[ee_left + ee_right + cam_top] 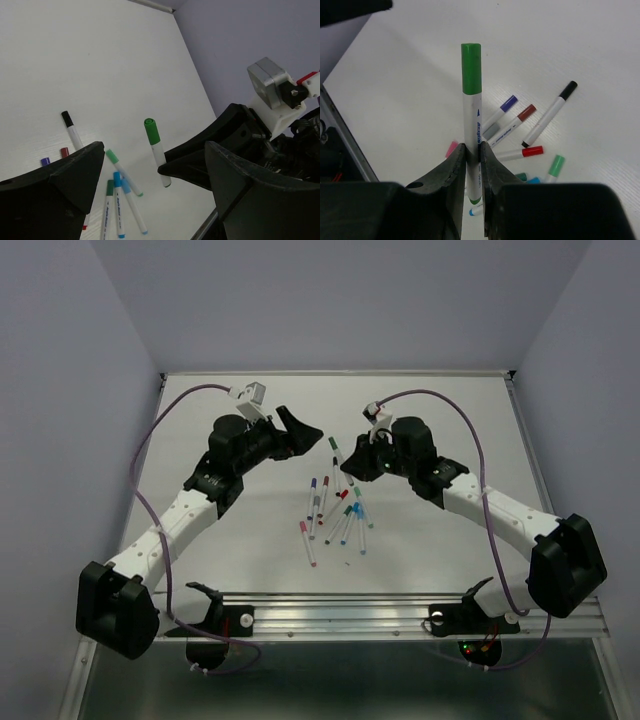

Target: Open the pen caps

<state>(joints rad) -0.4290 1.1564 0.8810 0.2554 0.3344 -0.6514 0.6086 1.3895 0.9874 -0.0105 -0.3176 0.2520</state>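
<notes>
My right gripper [347, 470] [472, 150] is shut on the white barrel of a pen [471, 125] and holds it above the table. Its green cap [471, 67] [332, 443] is on and points toward my left gripper [308, 430]. My left gripper is open and empty. In the left wrist view its fingers [55, 185] stand wide on either side of the held pen [160, 157] and its green cap [151, 131], not touching them. Several other capped pens [335, 515] [540, 117] lie scattered on the white table below.
An aluminium rail [400, 610] runs along the table's near edge. Grey walls close the table's left, right and back sides. Purple cables [470, 440] loop over both arms. Loose pens [117, 200] lie under the left gripper.
</notes>
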